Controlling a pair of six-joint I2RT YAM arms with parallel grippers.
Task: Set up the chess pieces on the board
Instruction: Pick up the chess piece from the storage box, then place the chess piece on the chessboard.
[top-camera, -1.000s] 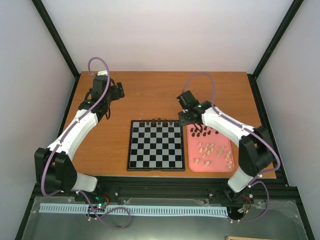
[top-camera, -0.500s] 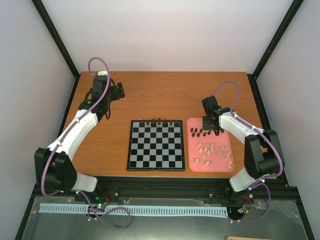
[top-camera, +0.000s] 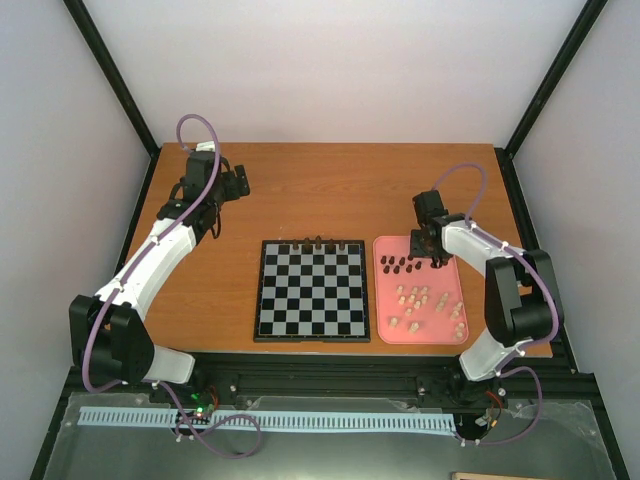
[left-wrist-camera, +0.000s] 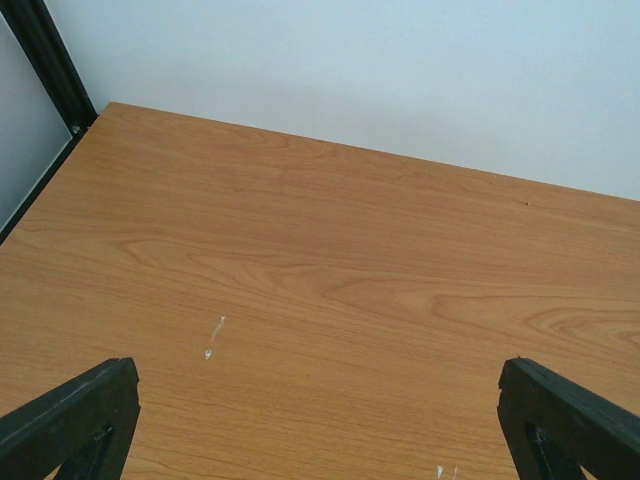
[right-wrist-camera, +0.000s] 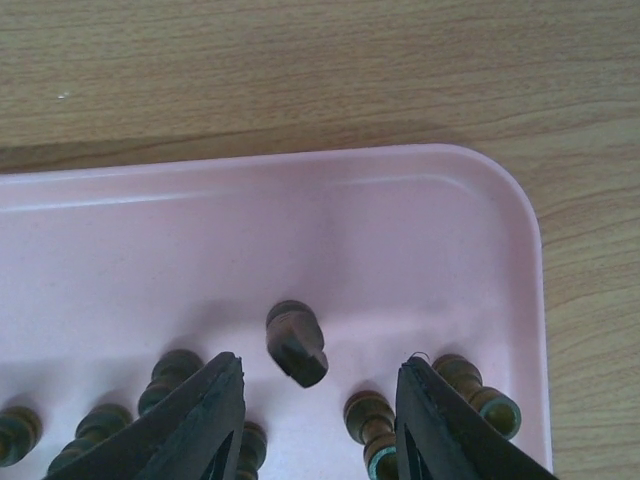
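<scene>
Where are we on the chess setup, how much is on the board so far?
Barely started. Done: a few dark pieces stand along the board's far edge. In hand: the right gripper hovers open around a dark piece in the pink tray, nothing gripped yet. Left: the other dark pieces and all the pale pieces in the tray. The left gripper is open over the table, far left.

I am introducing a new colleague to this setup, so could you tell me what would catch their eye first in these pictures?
The pink tray right of the board stands out, with loose pieces scattered in it. The right end effector hovers open over its far end, a dark piece just ahead of its tips. Only a few dark pieces stand on the board's far row.
</scene>
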